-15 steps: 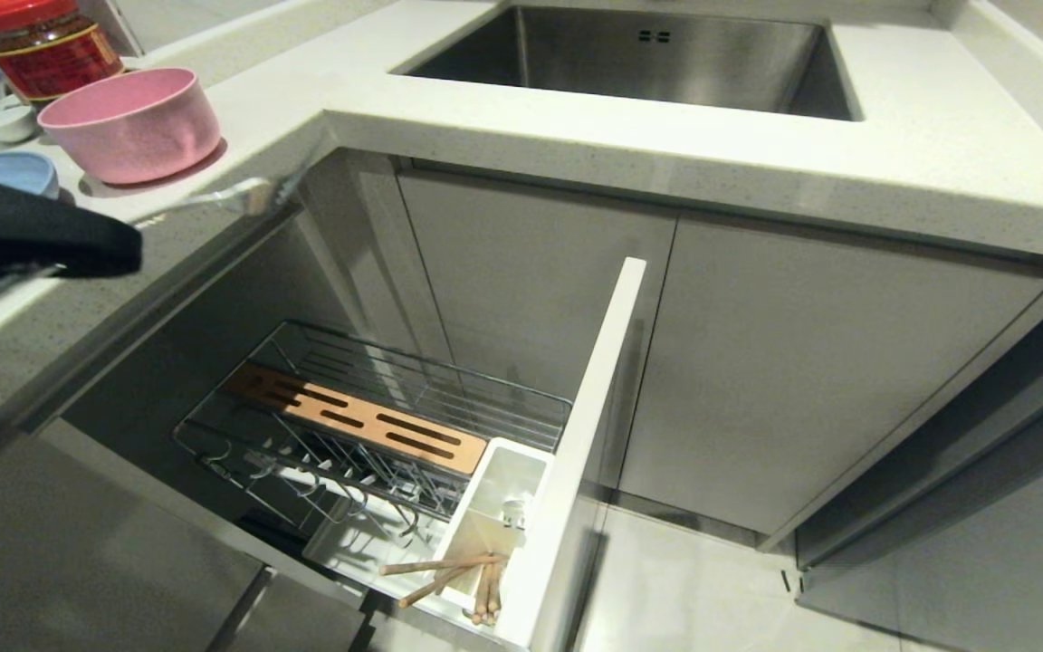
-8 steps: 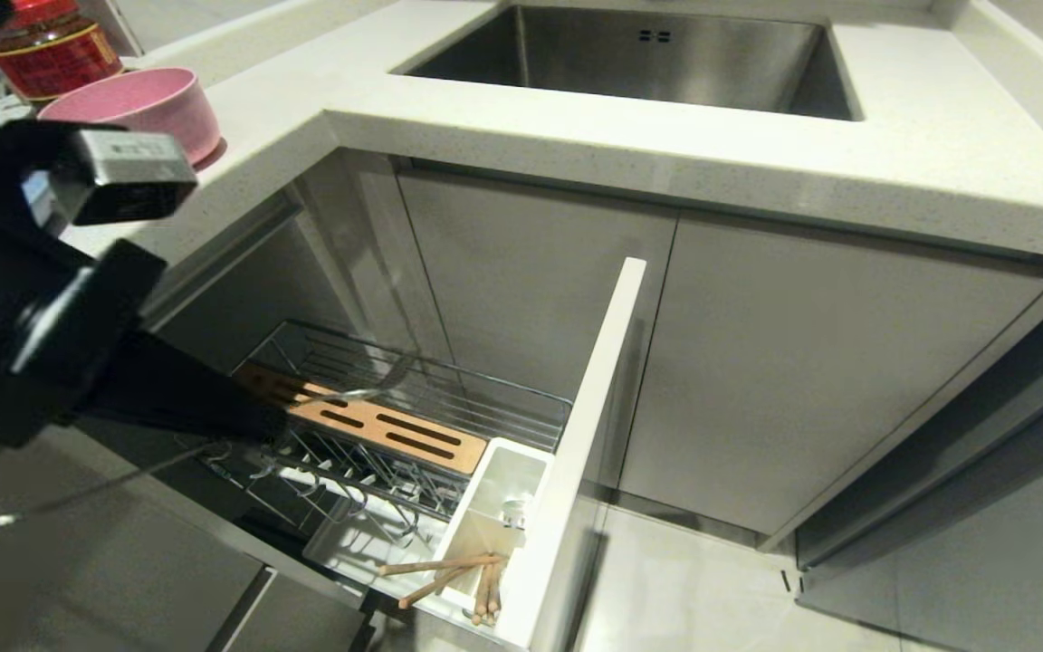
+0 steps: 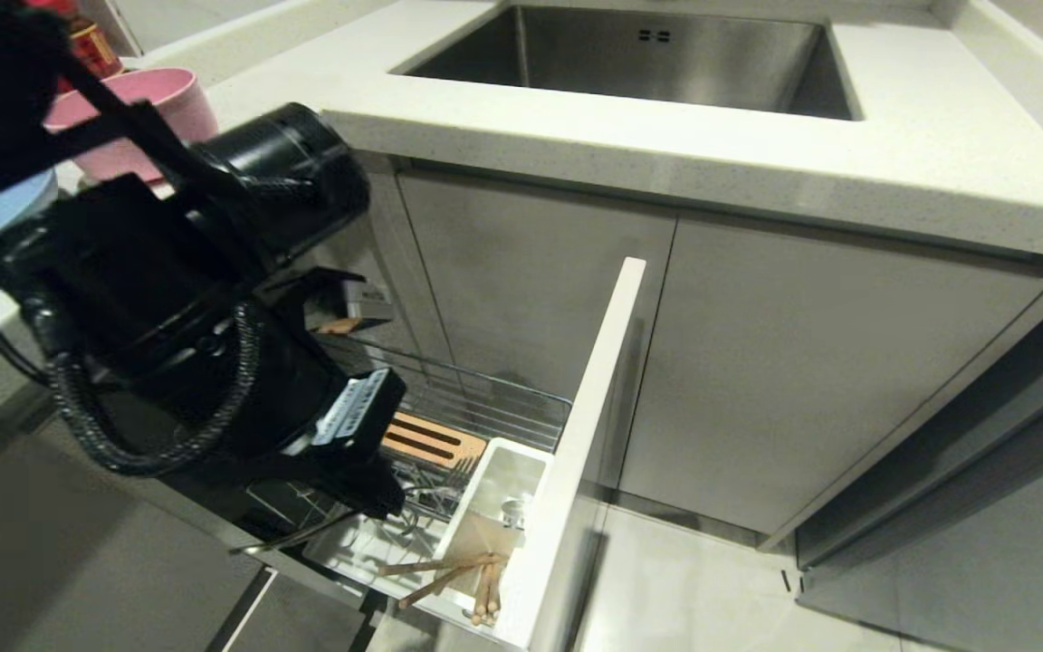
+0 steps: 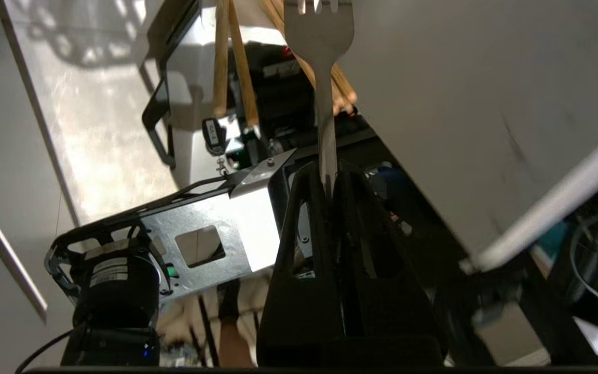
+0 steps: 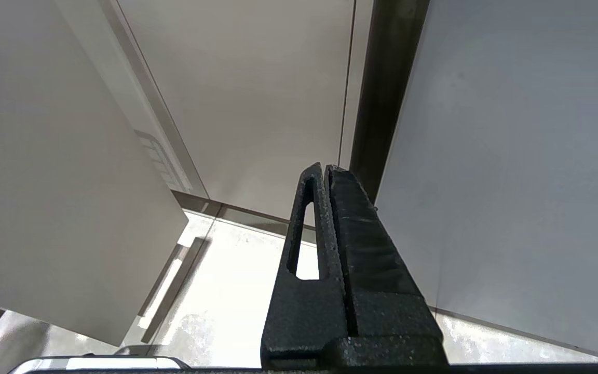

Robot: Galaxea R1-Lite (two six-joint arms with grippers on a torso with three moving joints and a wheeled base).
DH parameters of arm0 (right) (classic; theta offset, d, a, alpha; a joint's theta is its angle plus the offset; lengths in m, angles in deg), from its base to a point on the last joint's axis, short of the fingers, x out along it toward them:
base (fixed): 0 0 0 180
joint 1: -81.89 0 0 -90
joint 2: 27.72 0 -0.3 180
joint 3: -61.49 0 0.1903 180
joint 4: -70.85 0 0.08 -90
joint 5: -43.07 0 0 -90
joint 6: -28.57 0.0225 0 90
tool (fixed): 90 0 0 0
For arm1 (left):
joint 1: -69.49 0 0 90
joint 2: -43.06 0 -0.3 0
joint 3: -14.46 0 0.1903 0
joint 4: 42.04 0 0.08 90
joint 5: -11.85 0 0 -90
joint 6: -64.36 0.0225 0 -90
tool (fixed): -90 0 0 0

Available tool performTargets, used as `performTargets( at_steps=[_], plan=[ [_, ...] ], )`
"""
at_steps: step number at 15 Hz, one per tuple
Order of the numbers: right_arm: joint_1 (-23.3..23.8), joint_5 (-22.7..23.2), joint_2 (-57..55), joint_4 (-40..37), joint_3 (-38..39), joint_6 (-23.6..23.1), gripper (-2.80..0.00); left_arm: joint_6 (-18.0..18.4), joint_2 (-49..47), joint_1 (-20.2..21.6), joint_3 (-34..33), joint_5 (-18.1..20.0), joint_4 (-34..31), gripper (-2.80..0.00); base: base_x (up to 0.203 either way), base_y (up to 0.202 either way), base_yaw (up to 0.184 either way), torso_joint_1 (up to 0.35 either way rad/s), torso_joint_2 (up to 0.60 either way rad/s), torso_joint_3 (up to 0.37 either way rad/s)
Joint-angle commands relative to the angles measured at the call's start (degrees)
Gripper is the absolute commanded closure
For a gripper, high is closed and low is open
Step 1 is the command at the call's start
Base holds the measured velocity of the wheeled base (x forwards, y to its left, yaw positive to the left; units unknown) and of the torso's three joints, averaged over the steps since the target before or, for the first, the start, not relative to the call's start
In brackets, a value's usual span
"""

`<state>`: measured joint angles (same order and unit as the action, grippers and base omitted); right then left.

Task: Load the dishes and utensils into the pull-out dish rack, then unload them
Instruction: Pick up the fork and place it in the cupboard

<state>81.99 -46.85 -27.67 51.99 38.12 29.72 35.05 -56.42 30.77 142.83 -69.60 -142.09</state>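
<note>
Head camera looks down on pull-out dish rack (image 3: pixel 449 426); left wrist camera faces chopsticks (image 4: pixel 234 57), shared (image 3: pixel 449 575).

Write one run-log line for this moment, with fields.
left gripper: shut on fork | over dish rack, beside white utensil bin | chopsticks in bin | right gripper: shut, parked

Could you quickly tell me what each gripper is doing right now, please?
Left gripper: shut on the fork, over the pull-out dish rack.
Right gripper: shut, empty, parked beside the cabinets.
</note>
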Motion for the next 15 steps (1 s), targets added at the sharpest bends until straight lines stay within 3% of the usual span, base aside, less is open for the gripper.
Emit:
performTargets(
  at_steps=[1, 10, 15],
  plan=[
    [-0.01, 0.01, 0.04, 0.01, 1.49, 0.00, 0.00, -0.29, -5.90, -0.10, -0.05, 0.07, 0.29, 0.00, 0.000, 0.000, 0.000, 0.000, 0.00, 0.000],
    [-0.01, 0.01, 0.04, 0.06, 1.49, 0.01, 0.00, -0.22, -15.08, 1.99, 2.27, 0.76, 2.75, 0.00, 0.000, 0.000, 0.000, 0.000, 0.00, 0.000],
    [-0.01, 0.01, 0.04, 0.06, 1.49, 0.00, 0.00, -0.25, -19.59, 2.64, 5.31, 3.88, 3.85, 0.00, 0.000, 0.000, 0.000, 0.000, 0.00, 0.000]
  ],
)
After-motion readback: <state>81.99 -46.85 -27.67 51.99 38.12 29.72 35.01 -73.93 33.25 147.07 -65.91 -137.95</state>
